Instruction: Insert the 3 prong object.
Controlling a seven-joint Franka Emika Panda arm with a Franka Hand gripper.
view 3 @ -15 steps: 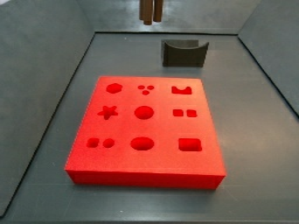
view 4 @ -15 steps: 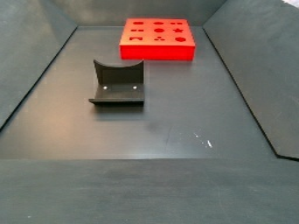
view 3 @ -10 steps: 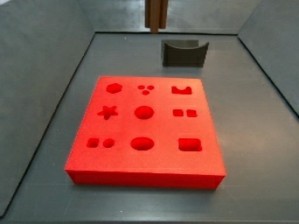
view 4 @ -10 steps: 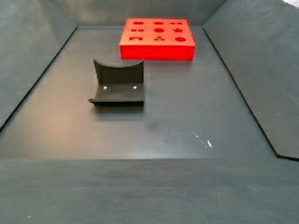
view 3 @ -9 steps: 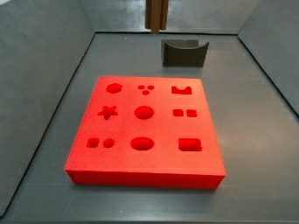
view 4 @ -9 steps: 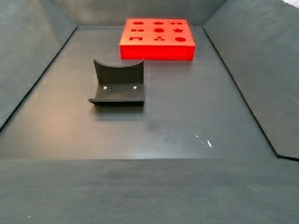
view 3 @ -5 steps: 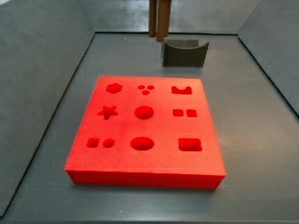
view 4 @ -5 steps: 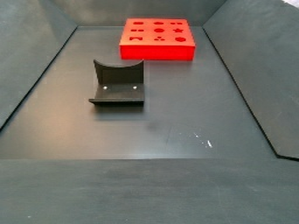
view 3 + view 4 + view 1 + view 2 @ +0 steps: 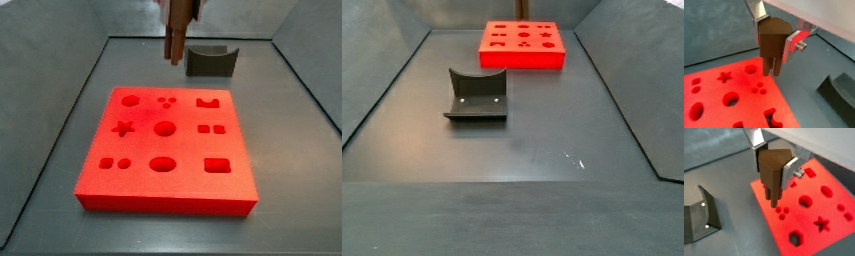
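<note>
My gripper (image 9: 777, 32) is shut on the 3 prong object (image 9: 771, 45), a brown upright piece with thin prongs pointing down. It shows in both wrist views (image 9: 774, 170). The silver fingers (image 9: 794, 42) clamp its sides. In a side view the gripper (image 9: 181, 8) hangs at the top and the piece (image 9: 174, 42) hangs above the floor behind the red block (image 9: 167, 150). The block's three-hole slot (image 9: 166, 101) lies near its far edge. In the wrist views the prongs hover over the block's edge, a little off the three small holes (image 9: 783, 212). The gripper is out of view in the side view that has the fixture in front.
The dark fixture (image 9: 210, 60) stands behind the red block, right of the hanging piece, and shows in both side views (image 9: 476, 95). The red block (image 9: 525, 45) has several other shaped holes. Grey walls ring the floor.
The gripper with the brown piece has come down and moved toward the red block's far edge; more of the piece shows now. Block and fixture have not moved.
</note>
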